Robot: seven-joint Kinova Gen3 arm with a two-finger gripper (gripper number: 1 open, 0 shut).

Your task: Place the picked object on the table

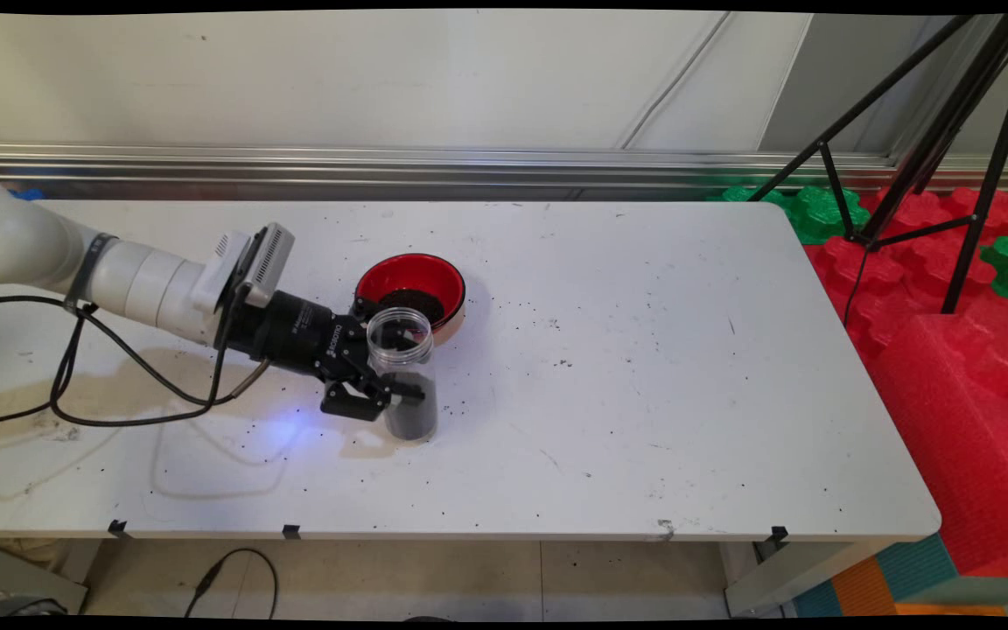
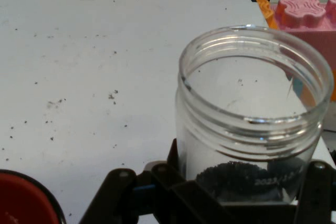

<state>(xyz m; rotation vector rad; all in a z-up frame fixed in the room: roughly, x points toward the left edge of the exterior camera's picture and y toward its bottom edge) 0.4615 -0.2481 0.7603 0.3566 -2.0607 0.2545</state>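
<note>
Jar (image 1: 405,372), open-topped with dark grains at its bottom, sits upright on the table (image 1: 644,367) clamped low between the gripper (image 1: 381,385) fingers, bowl (image 1: 412,284) just behind; any tilt or grip slip risks spilling grains or knocking the bowl.

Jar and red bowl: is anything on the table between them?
Nothing visible. The end effector is shut on the clear jar, which stands upright with dark grains in its bottom. The red bowl sits just behind it, almost touching. Only scattered dark specks lie on the white table around them.
</note>
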